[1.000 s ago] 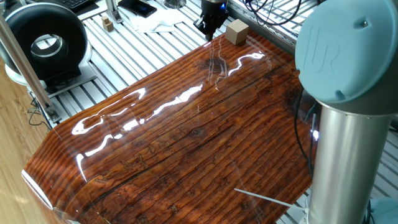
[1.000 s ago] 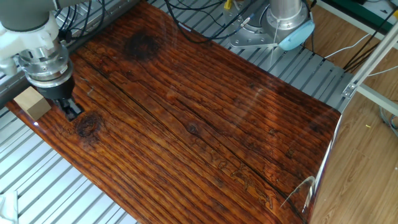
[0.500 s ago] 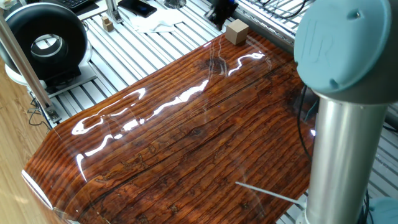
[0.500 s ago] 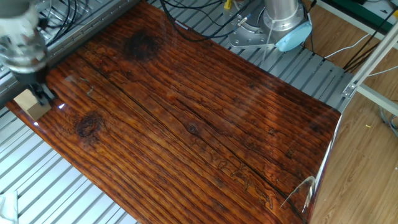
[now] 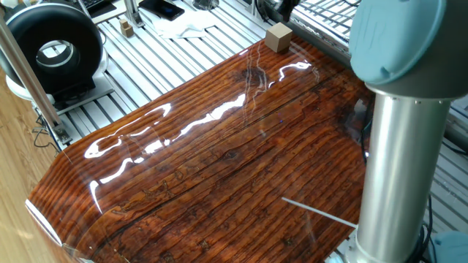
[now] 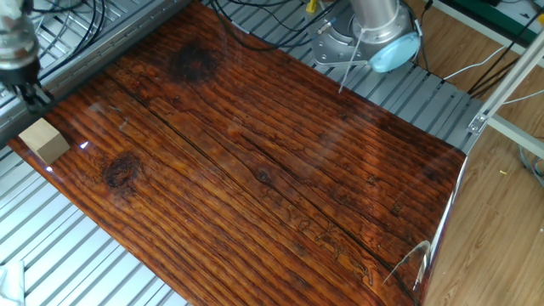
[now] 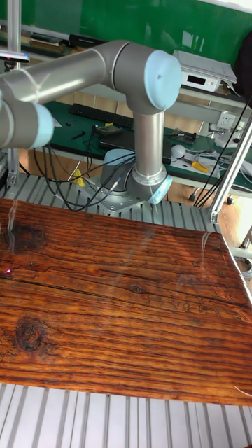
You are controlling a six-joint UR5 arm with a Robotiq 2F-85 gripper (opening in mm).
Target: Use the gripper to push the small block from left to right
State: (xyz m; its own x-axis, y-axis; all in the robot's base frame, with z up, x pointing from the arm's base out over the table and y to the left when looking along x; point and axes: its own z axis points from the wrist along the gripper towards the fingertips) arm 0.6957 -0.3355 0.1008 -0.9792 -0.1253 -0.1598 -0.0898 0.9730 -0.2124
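The small block (image 5: 278, 36), a plain tan wooden cube, rests on the far corner of the dark wooden board (image 5: 219, 161). In the other fixed view the small block (image 6: 44, 140) sits at the board's left edge (image 6: 255, 170). My gripper (image 5: 281, 9) hangs just beyond the block at the picture's top edge, cut off and apart from it. The other fixed view blurs the gripper (image 6: 32, 92), which sits up and left of the block with its dark tips seemingly together and nothing held. The tall fixed view shows the arm (image 7: 133, 70) only.
The arm's silver column (image 5: 395, 168) fills the right foreground. A black round device (image 5: 55, 47) and a tiny wooden piece (image 5: 126, 28) sit on the slatted metal table (image 5: 168, 58). Cables (image 6: 102, 25) run along the board's far side near the robot base (image 6: 374, 34).
The gripper left the board beside the block, passed over it and now sits beyond it near the board's far edge. The block has not moved.
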